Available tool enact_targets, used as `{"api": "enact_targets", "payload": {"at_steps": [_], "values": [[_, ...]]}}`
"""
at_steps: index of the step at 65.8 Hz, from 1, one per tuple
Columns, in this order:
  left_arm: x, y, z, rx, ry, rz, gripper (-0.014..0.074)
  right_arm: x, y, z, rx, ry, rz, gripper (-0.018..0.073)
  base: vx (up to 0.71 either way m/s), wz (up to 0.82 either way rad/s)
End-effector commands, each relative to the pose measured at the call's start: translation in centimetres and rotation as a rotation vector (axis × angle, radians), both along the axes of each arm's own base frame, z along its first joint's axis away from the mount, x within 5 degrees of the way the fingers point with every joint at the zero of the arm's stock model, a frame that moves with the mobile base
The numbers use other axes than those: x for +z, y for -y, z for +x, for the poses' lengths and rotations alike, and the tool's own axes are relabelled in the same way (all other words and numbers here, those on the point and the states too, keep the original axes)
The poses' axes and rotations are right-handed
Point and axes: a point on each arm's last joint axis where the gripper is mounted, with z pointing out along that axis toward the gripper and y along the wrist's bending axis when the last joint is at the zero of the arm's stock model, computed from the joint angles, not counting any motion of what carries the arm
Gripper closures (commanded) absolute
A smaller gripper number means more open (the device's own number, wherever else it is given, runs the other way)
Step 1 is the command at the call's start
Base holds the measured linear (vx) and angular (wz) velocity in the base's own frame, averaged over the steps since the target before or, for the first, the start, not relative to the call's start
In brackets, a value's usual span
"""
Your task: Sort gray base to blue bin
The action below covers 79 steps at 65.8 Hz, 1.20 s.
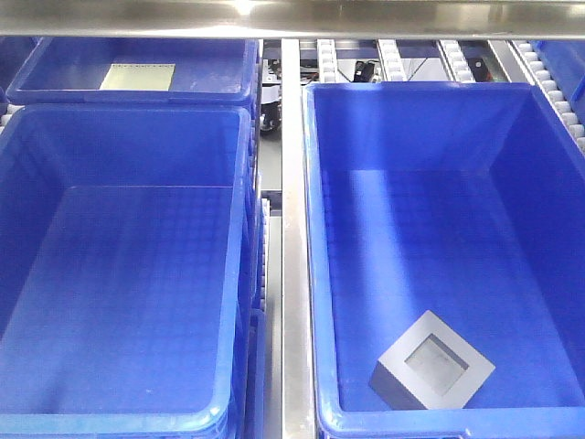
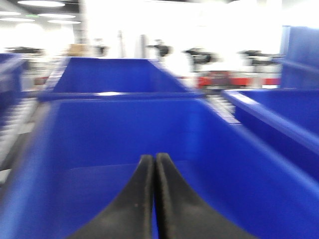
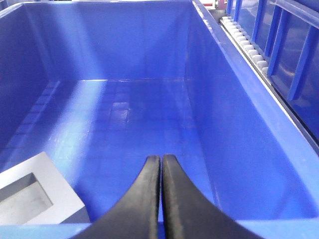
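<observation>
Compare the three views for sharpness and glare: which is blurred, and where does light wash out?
Left wrist view: blurred throughout, background washed out white above the bin. Right wrist view: sharp, a pale sheen on the bin floor. Front view: clear, glare on the metal rail.

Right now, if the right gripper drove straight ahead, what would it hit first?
Probably the bin's floor or far wall; the shut right gripper points past the gray block, which sits to its left. Depth is unclear.

A matte gray cube-like base (image 1: 431,372), recessed face up and turned corner-on, lies on the checkered floor near the front wall of a deep bright-blue plastic bin (image 1: 316,229).
</observation>
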Motion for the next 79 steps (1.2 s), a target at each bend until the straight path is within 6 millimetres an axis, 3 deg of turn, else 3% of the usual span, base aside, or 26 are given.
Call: {"api": "enact_targets", "payload": {"at_steps": [1,18,34,79], "values": [[1.4,-0.6,-0.4,0.107,0.09,-0.01,0.0603,0.4,0.0,0.2,0.001,0.04,-0.018,0.0564,0.0,0.0],[0.9,-1.0,-0.3,0.192,0.079,0.033,0.0603,0.4,0.0,0.2,0.001,0.04,-0.018,0.0564,0.0,0.0],[-2.5,-1.0,0.4,0.186,-0.068,0.051,0.0603,0.4,0.0,0.2,0.001,0.04,-0.018,0.0564,0.0,0.0],[-3.1,-0.9,0.4,0.181,-0.137,0.055,0.0603,0.4,0.0,0.2,0.001,0.04,-0.018,0.0564,0.0,0.0]]}}
